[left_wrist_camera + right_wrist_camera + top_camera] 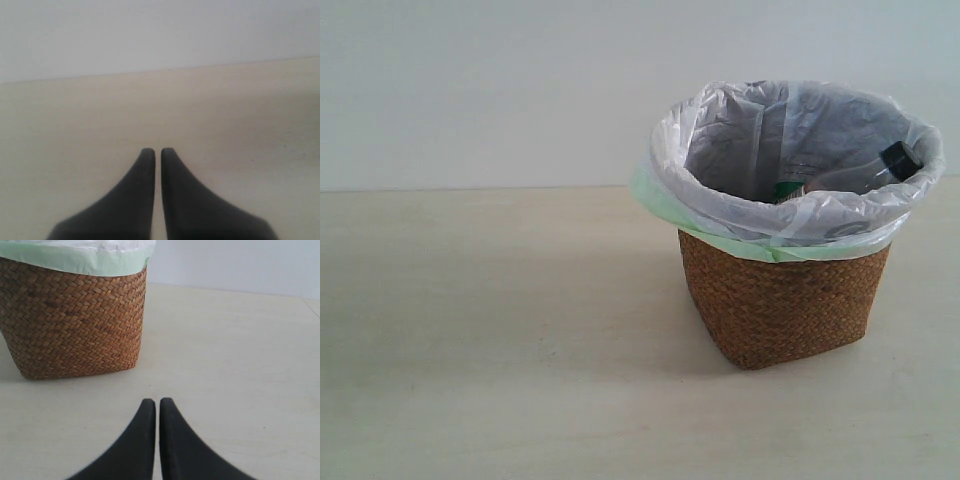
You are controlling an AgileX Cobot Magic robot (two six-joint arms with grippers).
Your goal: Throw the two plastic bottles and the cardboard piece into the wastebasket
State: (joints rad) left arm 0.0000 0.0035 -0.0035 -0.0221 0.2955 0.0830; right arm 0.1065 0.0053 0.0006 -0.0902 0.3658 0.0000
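The brown wicker wastebasket (pixel 775 300) stands on the table at the right of the exterior view, its white and pale green bag folded over the rim. Inside it lies the slim bottle with the black cap (pixel 898 157), leaning on the right rim. A bit of green (pixel 786 190) shows beside it, likely the larger bottle. The cardboard piece is hidden. My left gripper (pixel 157 151) is shut over bare table with nothing in it. My right gripper (pixel 157 402) is shut and empty, just in front of the wastebasket (pixel 75 325).
The pale wooden table (pixel 500 340) stretches to the left of the basket, and a plain white wall rises behind it. Neither arm shows in the exterior view.
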